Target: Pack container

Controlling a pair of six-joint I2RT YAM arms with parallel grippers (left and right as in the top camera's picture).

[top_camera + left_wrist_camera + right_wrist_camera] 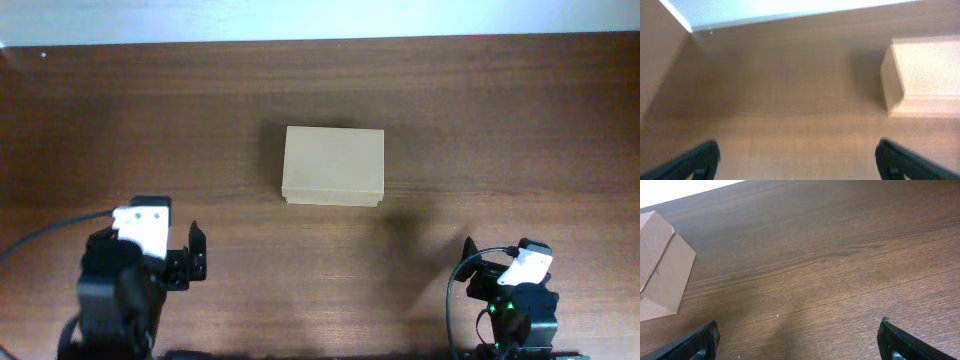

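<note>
Black claws (pixel 797 150), white wrist housings (pixel 142 222)

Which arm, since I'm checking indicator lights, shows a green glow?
The right arm, lower right in the overhead view: it has a green glow; the left arm shows none.

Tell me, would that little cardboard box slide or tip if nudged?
Likely slide, not tip: the box sits flat on a smooth wooden table. Being plain cardboard, it probably feels light and could dent if squeezed.

L gripper (pixel 797 152), R gripper (pixel 798 330): jaws wide
</note>
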